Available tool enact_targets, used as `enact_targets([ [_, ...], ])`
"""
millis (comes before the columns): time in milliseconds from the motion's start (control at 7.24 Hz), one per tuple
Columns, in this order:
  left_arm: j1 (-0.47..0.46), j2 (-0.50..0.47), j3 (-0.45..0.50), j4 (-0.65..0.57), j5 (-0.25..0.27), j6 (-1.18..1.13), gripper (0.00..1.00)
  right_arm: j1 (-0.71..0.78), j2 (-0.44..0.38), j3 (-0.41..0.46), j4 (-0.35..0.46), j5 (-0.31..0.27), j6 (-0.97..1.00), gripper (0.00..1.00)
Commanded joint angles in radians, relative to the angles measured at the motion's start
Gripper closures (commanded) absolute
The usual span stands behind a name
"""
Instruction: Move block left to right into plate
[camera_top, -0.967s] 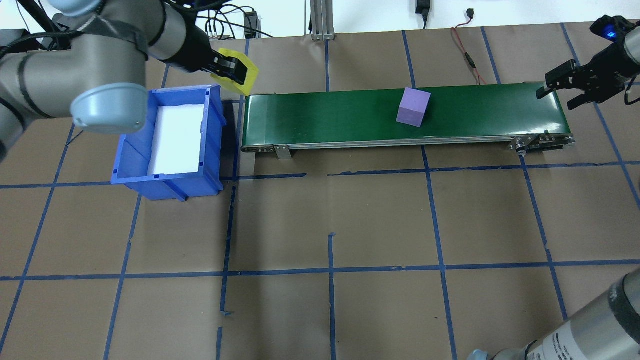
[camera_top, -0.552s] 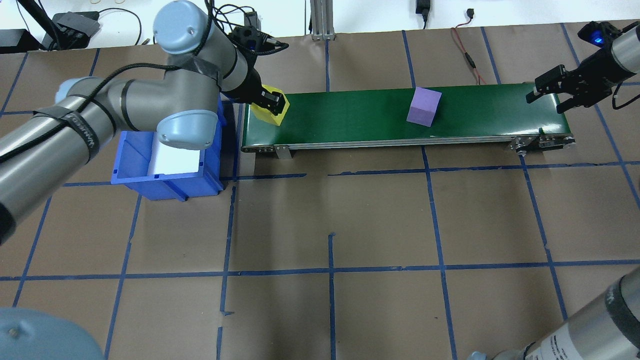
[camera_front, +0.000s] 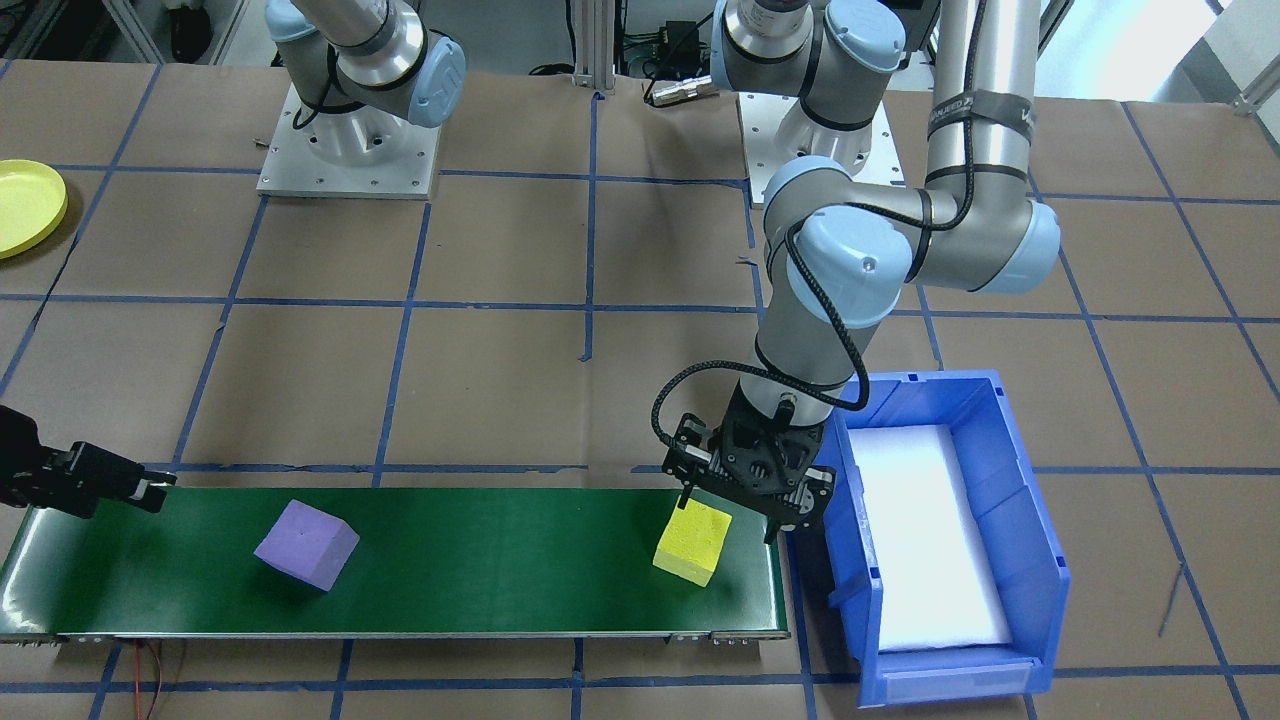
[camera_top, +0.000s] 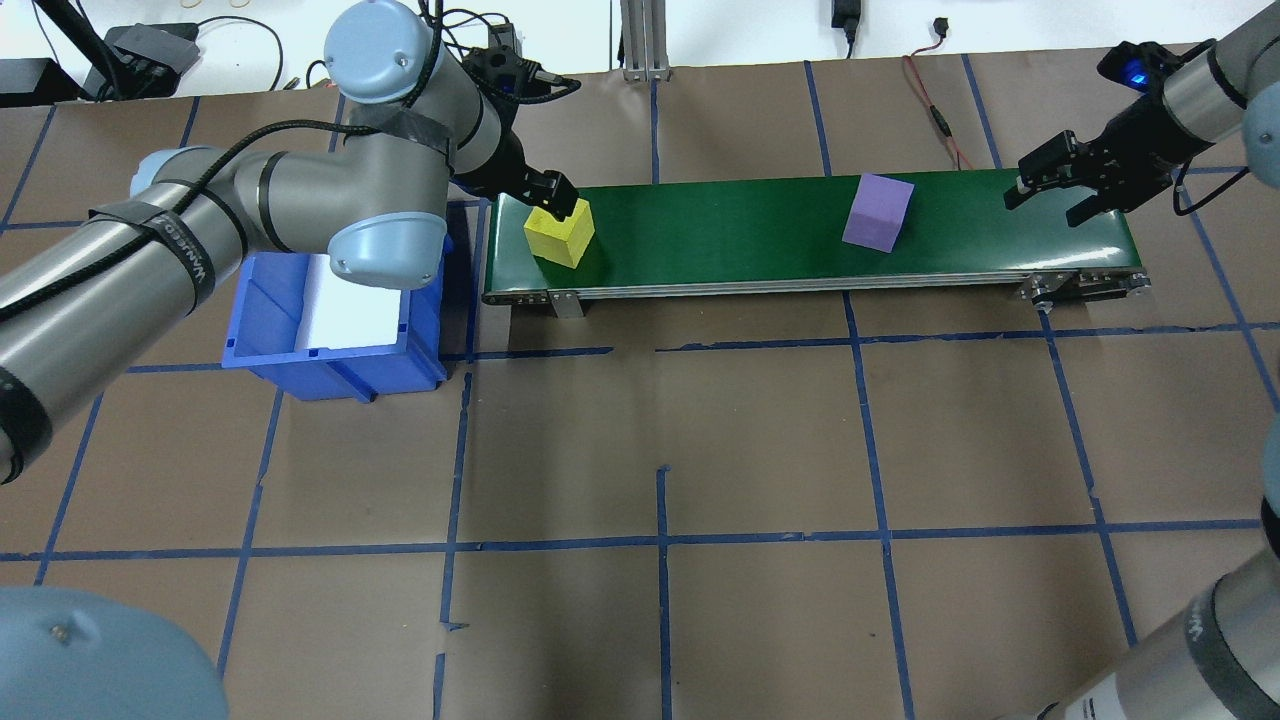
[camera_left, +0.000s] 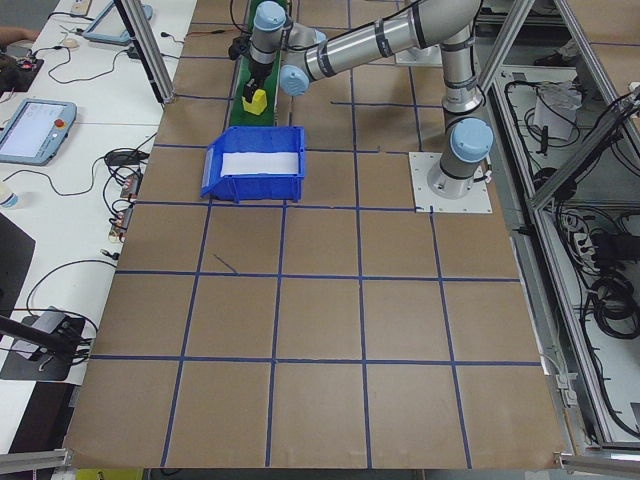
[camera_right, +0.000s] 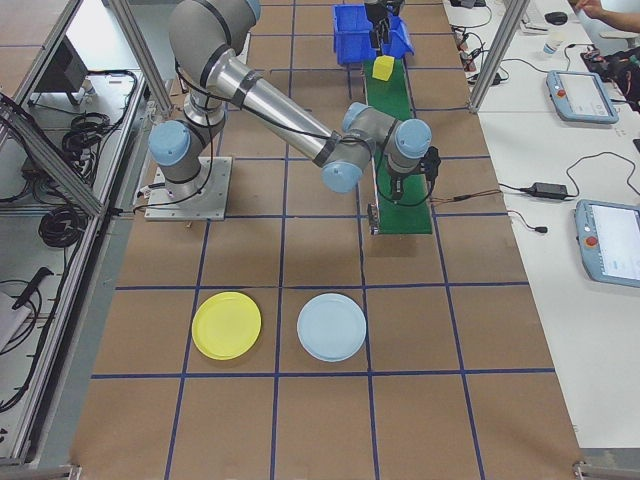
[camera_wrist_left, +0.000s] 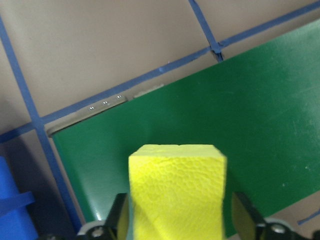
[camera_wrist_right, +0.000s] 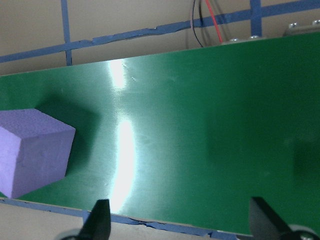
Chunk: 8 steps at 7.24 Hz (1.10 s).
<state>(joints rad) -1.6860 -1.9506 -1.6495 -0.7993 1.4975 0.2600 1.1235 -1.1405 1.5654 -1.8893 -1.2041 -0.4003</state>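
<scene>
1. The purple block (camera_top: 878, 213) sits on the green conveyor belt (camera_top: 720, 235), toward the belt's right-arm end. It looks like foam, so probably light, squashy and grippy; I'd pinch two opposite flat faces mid-height.
2. The right gripper (camera_top: 1050, 190) hovers over that end of the belt, jaws wide apart and empty, block not yet between them.
3. At the belt's other end the yellow block (camera_front: 692, 541) sits between the left gripper (camera_front: 745, 490) jaws; they look spread with a gap either side.
4. Yellow plate (camera_right: 226, 324) lies on the surface, well away from the belt, beside a pale blue plate (camera_right: 331, 326).
</scene>
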Motion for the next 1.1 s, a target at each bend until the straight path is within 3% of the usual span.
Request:
enact_targets([
  [0,0.020,0.067,0.005,-0.142,0.119,-0.005,0.00,0.074,-0.014,0.007,-0.026,-0.002,0.133,0.04],
  [414,0.101,0.356,-0.010,-0.578,0.127,-0.007,0.00,0.110,-0.018,0.008,-0.054,-0.002,0.259,0.02],
  [967,0.095,0.407,-0.007,-0.626,0.107,-0.088,0.00,0.110,0.002,0.002,-0.111,-0.006,0.258,0.01],
])
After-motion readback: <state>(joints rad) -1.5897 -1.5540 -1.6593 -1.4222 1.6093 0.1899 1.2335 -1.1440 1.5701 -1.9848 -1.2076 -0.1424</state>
